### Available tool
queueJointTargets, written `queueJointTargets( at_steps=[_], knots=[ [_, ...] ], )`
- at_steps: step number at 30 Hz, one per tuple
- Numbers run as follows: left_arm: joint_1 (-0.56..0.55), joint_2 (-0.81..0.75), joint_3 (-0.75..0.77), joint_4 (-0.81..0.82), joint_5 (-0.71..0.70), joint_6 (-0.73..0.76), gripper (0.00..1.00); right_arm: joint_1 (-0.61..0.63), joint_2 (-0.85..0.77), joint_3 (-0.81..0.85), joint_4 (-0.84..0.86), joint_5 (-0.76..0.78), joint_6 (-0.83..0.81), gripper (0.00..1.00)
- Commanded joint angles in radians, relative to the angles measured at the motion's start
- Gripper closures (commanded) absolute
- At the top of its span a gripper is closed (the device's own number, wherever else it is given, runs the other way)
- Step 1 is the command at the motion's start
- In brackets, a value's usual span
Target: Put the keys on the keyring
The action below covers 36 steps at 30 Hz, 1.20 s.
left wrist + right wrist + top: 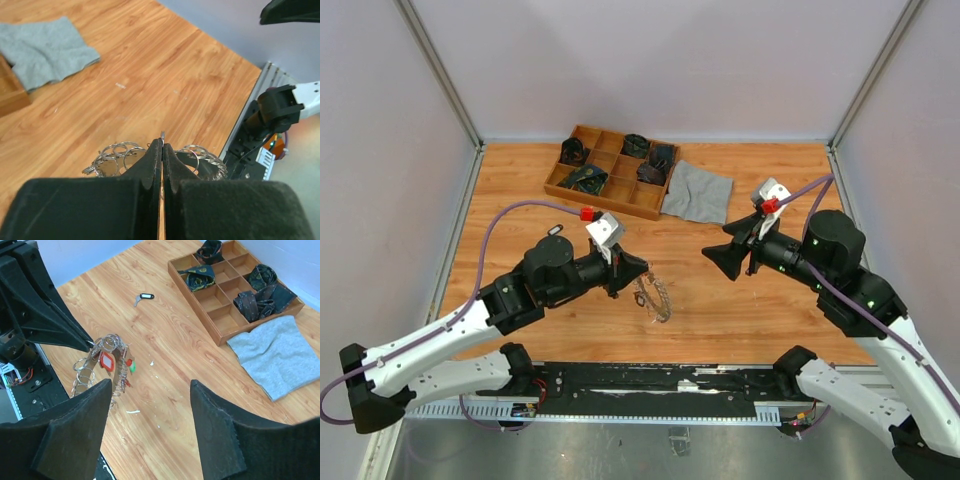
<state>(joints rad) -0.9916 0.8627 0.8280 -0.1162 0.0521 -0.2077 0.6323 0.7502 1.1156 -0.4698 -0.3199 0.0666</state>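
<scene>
The keyring (655, 298), a metal ring crowded with small silver rings, hangs on edge above the wood table just right of my left gripper (638, 270). That gripper (162, 144) is shut on the keyring's (116, 154) thin top wire. In the right wrist view the keyring (95, 371) carries keys with a red tag (106, 361) and a green tag (132, 368). One loose key (144, 297) with a dark tag lies flat farther off, also seen beside the left arm as a key (555, 229). My right gripper (151, 384) is open and empty, above the table to the right of the ring (722, 256).
A wooden compartment tray (603, 193) with dark rolled items stands at the back, with a grey cloth (698, 192) lying beside its right end. White scraps (132, 411) dot the boards near the ring. The black base rail (650, 380) runs along the near edge.
</scene>
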Motion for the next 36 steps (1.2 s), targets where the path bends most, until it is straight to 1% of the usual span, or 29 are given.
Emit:
queueJointTargets(
  at_steps=[1,4,6,9,12,18,23,25,26,28,30,31,32,33,34,36],
  knots=[
    [-0.004,-0.041,0.003,-0.101,-0.114,-0.042,1.0,-0.011,0.007,-0.017,-0.008,0.03,-0.004,0.35],
    [-0.003,-0.013,0.002,-0.19,-0.162,-0.055,0.99,-0.011,0.014,-0.027,-0.007,0.026,-0.004,0.34],
    [-0.004,0.02,-0.016,-0.208,-0.174,-0.06,1.0,-0.011,0.018,-0.031,-0.007,0.017,-0.004,0.34],
    [-0.004,0.104,-0.029,-0.193,-0.142,-0.058,1.0,-0.011,0.02,-0.037,-0.01,0.013,-0.003,0.33],
    [-0.003,0.219,-0.016,-0.132,-0.108,-0.039,0.99,-0.011,0.018,-0.041,-0.024,0.014,-0.005,0.33],
    [0.03,0.542,0.128,-0.036,-0.055,0.022,0.99,-0.011,-0.003,-0.066,-0.032,0.029,0.012,0.32],
    [0.038,0.769,0.262,-0.02,-0.03,0.055,0.98,-0.011,-0.029,-0.099,-0.053,0.072,0.014,0.32],
    [0.039,0.815,0.294,-0.021,-0.021,0.061,0.9,-0.011,-0.038,-0.114,-0.057,0.102,0.008,0.3],
    [0.039,0.824,0.301,-0.016,-0.011,0.064,0.84,-0.011,-0.04,-0.12,-0.06,0.114,0.005,0.29],
    [0.04,0.823,0.3,0.001,0.003,0.061,0.68,-0.011,-0.045,-0.138,-0.061,0.158,0.003,0.26],
    [0.046,0.804,0.292,0.015,0.022,0.052,0.55,-0.011,-0.049,-0.159,-0.051,0.192,0.002,0.24],
    [0.053,0.793,0.285,0.023,0.032,0.045,0.44,-0.011,-0.054,-0.172,-0.038,0.204,0.0,0.23],
    [0.063,0.777,0.275,0.028,0.041,0.037,0.36,-0.011,-0.065,-0.189,-0.022,0.213,-0.001,0.22],
    [0.078,0.76,0.264,0.036,0.048,0.028,0.31,-0.011,-0.077,-0.207,-0.001,0.221,-0.001,0.21],
    [0.096,0.741,0.247,0.046,0.056,0.017,0.29,-0.011,-0.088,-0.229,0.022,0.228,0.0,0.19],
    [0.142,0.691,0.205,0.077,0.073,-0.009,0.27,-0.011,-0.109,-0.271,0.061,0.23,-0.004,0.09]
  ],
)
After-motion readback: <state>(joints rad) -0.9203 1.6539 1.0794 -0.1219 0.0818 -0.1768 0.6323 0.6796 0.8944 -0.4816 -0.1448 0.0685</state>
